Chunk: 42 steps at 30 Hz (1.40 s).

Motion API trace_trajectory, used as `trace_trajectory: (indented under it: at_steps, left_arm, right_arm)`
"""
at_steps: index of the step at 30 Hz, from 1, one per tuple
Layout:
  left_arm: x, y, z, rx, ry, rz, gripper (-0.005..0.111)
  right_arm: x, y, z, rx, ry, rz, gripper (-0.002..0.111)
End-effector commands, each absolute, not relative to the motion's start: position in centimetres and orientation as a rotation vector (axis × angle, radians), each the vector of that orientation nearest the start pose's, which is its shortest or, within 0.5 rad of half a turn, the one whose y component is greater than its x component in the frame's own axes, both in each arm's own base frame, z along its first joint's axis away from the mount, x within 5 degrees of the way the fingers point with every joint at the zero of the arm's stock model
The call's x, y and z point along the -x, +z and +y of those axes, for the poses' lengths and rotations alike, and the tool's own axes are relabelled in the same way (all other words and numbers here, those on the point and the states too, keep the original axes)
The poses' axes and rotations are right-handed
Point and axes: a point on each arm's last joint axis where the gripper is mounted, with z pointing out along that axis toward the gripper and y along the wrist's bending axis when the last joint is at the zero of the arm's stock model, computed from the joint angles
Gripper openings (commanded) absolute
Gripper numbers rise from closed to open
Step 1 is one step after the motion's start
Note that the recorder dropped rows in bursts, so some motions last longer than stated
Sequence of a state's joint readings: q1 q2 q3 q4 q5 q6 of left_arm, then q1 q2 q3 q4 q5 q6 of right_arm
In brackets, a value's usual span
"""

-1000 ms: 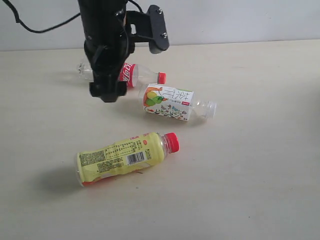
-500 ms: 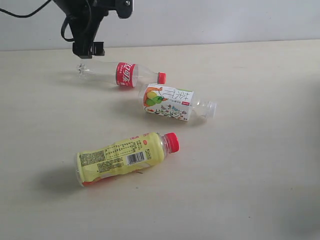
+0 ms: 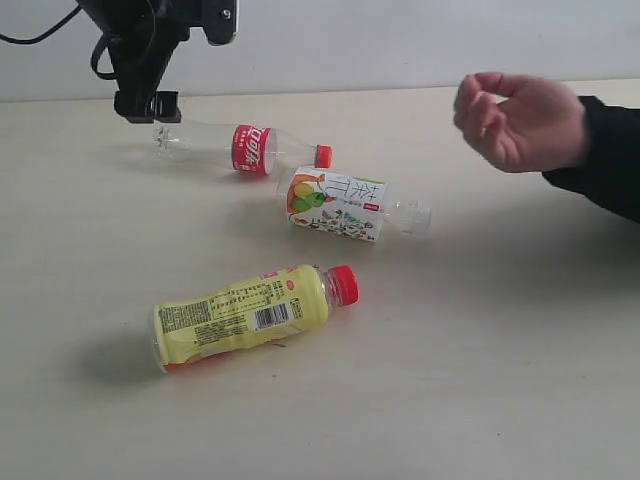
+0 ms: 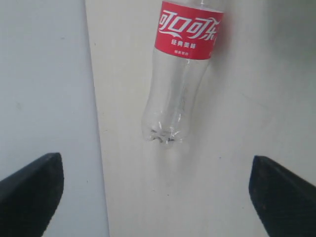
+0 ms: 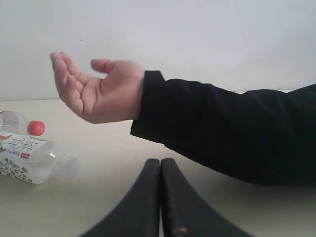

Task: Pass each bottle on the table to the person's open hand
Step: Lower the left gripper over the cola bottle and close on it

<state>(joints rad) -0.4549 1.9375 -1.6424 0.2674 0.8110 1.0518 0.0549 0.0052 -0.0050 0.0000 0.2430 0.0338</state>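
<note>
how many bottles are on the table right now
3: the red-label bottle at the back, the fruit-label bottle mid-table, the yellow bottle in front. More may lie out of frame.

The left arm (image 3: 140, 35) is black, with a thin black cable (image 3: 55, 28) and a black bracket (image 3: 215, 20) beside it. The right gripper (image 5: 160, 164) has two smooth black fingers (image 5: 143, 202), narrow at the tips. The person wears a black sleeve (image 5: 232, 128).

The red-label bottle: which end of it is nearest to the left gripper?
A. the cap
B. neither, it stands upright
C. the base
C: the bottle lies on its side with its clear base toward the open left gripper.
</note>
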Motion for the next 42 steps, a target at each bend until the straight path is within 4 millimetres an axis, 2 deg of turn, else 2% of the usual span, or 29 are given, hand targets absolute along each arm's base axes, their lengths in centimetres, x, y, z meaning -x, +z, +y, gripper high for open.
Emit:
trace_trajectory:
  at_steps: [1,6,15,20,27,30,32,35,38,42]
  left_arm:
    - [-39.6,26.8,-17.8,2.544,-0.635,-2.468,0.097]
    - [-39.5,26.5,-18.4,2.511,-0.515,-2.582,0.097]
    - [-40.3,24.6,-18.8,2.548,-0.529,-2.529,0.097]
    - [-40.8,23.7,-19.1,2.696,-0.578,-2.345,0.097]
    - [-44.3,22.2,-19.0,2.750,-0.683,-2.367,0.097]
    - [-45.9,21.7,-18.9,2.726,-0.672,-2.375,0.096]
    - [-46.9,21.4,-18.6,2.702,-0.634,-2.370,0.092]
    - [-47.9,20.5,-18.0,2.662,-0.558,-2.377,0.080]
    - [-47.9,19.7,-18.1,2.648,-0.524,-2.351,0.067]
    - [-47.9,19.6,-18.1,2.615,-0.505,-2.388,0.057]
  right_arm:
    - [-5.5,19.2,0.3,0.030,0.058,1.720,0.000]
    - [-5.5,19.2,0.3,0.031,0.056,1.720,0.000]
    - [-5.5,19.2,0.3,0.030,0.058,1.720,0.000]
    - [-5.5,19.2,0.3,0.030,0.058,1.720,0.000]
    - [-5.5,19.2,0.3,0.030,0.058,1.720,0.000]
    - [-5.5,19.2,0.3,0.030,0.058,1.720,0.000]
    - [-5.5,19.2,0.3,0.030,0.058,1.720,0.000]
    - [-5.5,19.2,0.3,0.030,0.058,1.720,0.000]
    - [-5.5,19.2,0.3,0.030,0.058,1.722,0.000]
    - [-5.5,19.2,0.3,0.030,0.058,1.722,0.000]
